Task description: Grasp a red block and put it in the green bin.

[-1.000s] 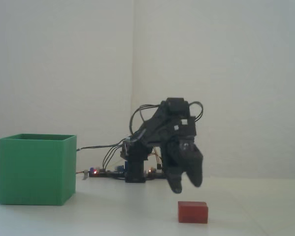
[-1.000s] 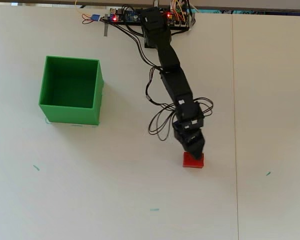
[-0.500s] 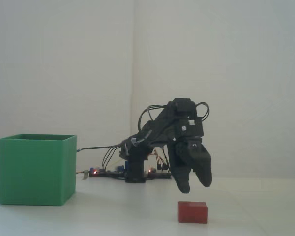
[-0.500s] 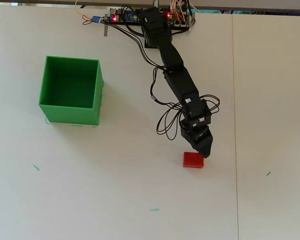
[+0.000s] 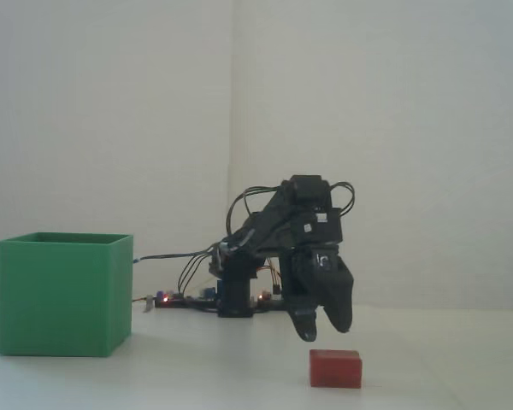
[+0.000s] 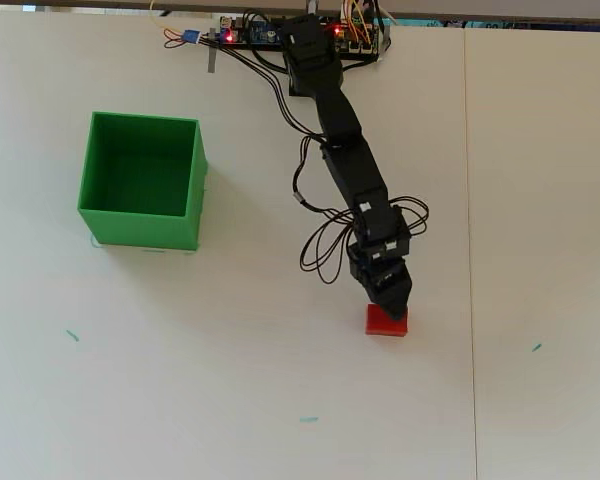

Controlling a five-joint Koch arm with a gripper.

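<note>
The red block (image 5: 335,368) lies on the white table at the front right of the fixed view. In the overhead view the red block (image 6: 388,325) is partly covered by the gripper's tip. My gripper (image 5: 322,329) hangs just above the block, pointing down, with its two jaws apart and nothing between them. In the overhead view the gripper (image 6: 388,300) sits over the block's far edge. The green bin (image 5: 64,295) stands far to the left, upright. Its inside looks empty in the overhead view (image 6: 140,225).
The arm's base and a circuit board with red lights (image 5: 167,299) sit at the table's back edge, also seen from overhead (image 6: 240,35). Loose black cables (image 6: 320,250) hang beside the arm. A seam (image 6: 467,200) runs down the table to the right of the arm.
</note>
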